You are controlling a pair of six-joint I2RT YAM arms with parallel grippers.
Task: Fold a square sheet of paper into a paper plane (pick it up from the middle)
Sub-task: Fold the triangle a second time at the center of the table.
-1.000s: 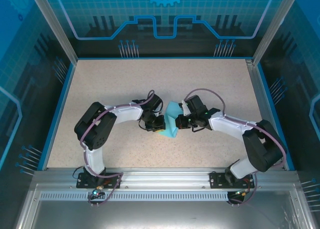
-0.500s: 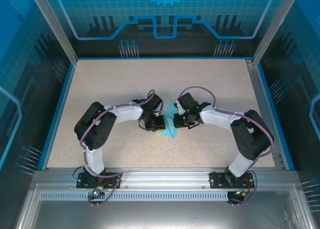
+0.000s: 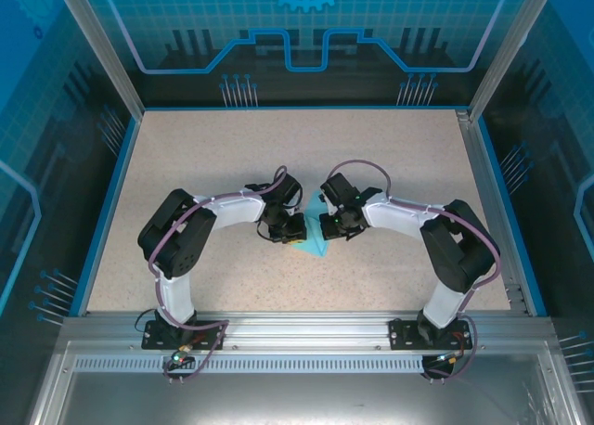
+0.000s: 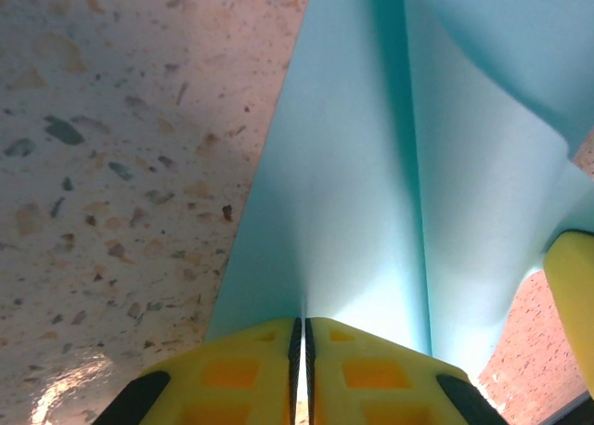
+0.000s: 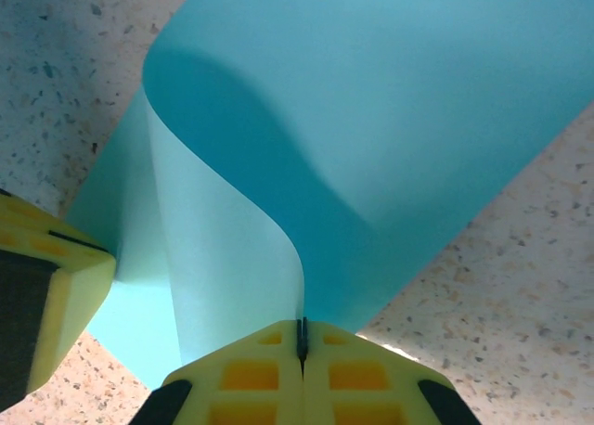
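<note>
Compared with a second ago, finds the right gripper swung further left, now just beside the left gripper in the middle of the table, hiding part of the paper. From the left wrist, shows nearly shut fingers pinching the paper's near edge, a long ridge running straight away from them. From the right wrist, shows pads pressed together on a curled-over edge, paper spreading beyond. Probably calls for both grips equally.

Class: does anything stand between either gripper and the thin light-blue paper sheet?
Nothing visible: the left gripper and the right gripper are each shut on the thin light-blue paper sheet.
</note>
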